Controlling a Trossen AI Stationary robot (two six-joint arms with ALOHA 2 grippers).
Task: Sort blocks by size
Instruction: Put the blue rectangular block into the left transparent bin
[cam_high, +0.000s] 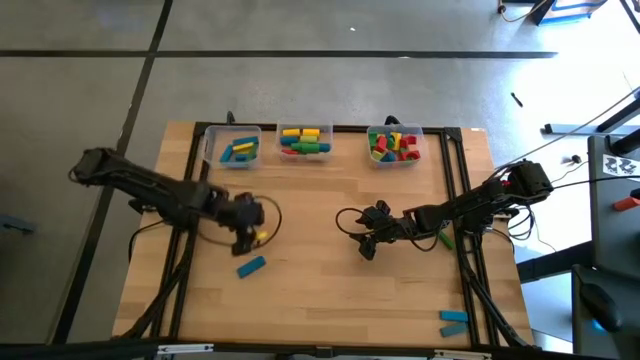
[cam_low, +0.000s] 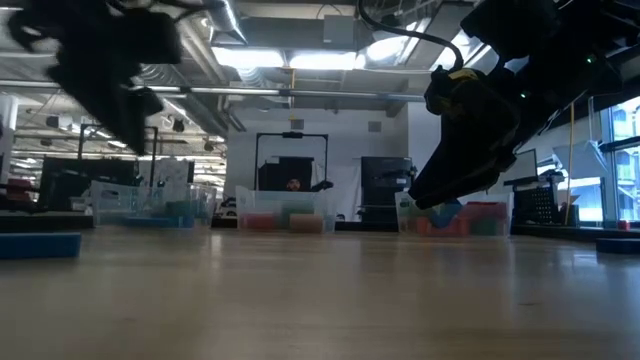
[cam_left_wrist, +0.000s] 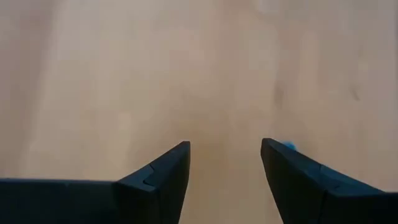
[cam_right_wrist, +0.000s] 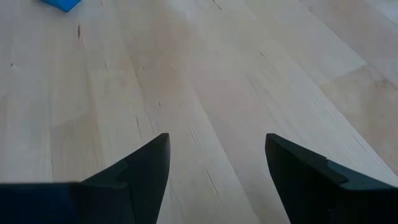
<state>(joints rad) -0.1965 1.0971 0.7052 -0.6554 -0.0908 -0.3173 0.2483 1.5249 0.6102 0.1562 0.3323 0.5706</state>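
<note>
Across the wooden surface (cam_high: 320, 300), three clear bins (cam_high: 305, 143) sit in a row at twelve o'clock, each holding blocks (cam_high: 394, 145). Toward nine o'clock the left tool (cam_high: 250, 228) hangs open over bare wood with nothing between its fingers (cam_left_wrist: 163, 177); a blue block (cam_high: 251, 266) lies just beside it toward six. Near three o'clock the right tool (cam_high: 366, 240) hangs open and empty. Two more blue blocks (cam_high: 453, 322) lie at five o'clock.

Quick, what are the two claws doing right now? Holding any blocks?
Left claw: open, holding nothing, above the table.
Right claw: open, holding nothing, over bare wood.
</note>
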